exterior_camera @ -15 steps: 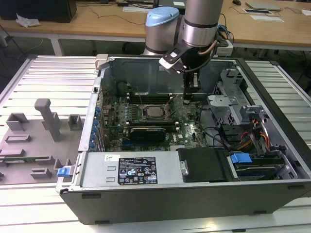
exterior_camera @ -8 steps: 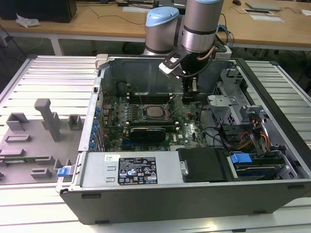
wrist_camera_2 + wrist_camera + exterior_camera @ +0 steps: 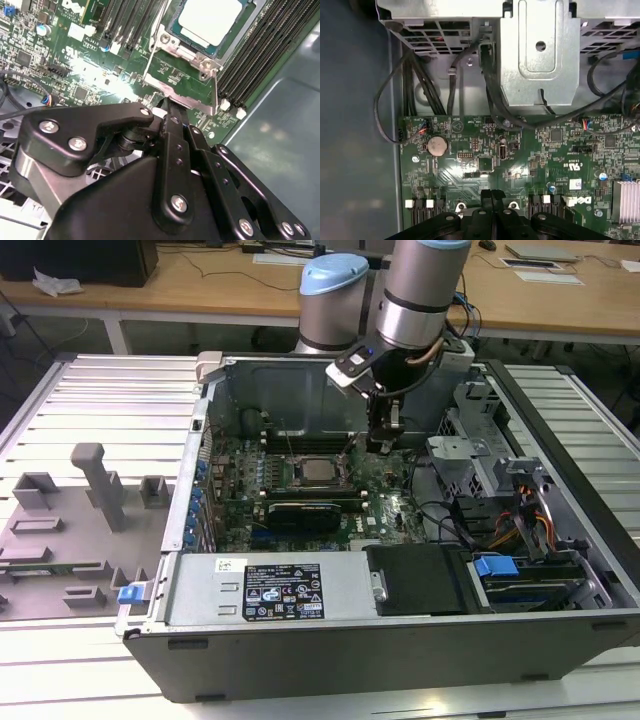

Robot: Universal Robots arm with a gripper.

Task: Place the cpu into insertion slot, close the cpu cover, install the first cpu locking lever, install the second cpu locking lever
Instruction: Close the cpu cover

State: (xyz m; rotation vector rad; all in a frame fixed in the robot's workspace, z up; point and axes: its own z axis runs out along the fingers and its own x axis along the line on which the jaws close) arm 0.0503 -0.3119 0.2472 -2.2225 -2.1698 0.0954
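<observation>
The cpu [image 3: 318, 471] [image 3: 210, 19], a flat square with a pale silvery top, lies inside the insertion slot [image 3: 297, 473] on the green motherboard. The cpu cover [image 3: 201, 61], a thin silvery frame, stands open beside the chip. A thin wire lever [image 3: 158, 27] runs along one side of the socket. My gripper [image 3: 385, 443] [image 3: 168, 107] [image 3: 491, 193] hangs low over the board on the exterior view's right of the socket. Its black fingers are shut together with nothing seen between them. The tips sit at the edge of the socket's metal plate [image 3: 176, 94].
Long black memory slots [image 3: 260, 60] flank the socket. A metal drive cage [image 3: 535, 50] and black cables [image 3: 420, 85] stand beyond the board's edge. A coin cell [image 3: 437, 145] and heatsink [image 3: 626, 200] sit on the board. Grey fixtures [image 3: 95, 485] stand outside the case.
</observation>
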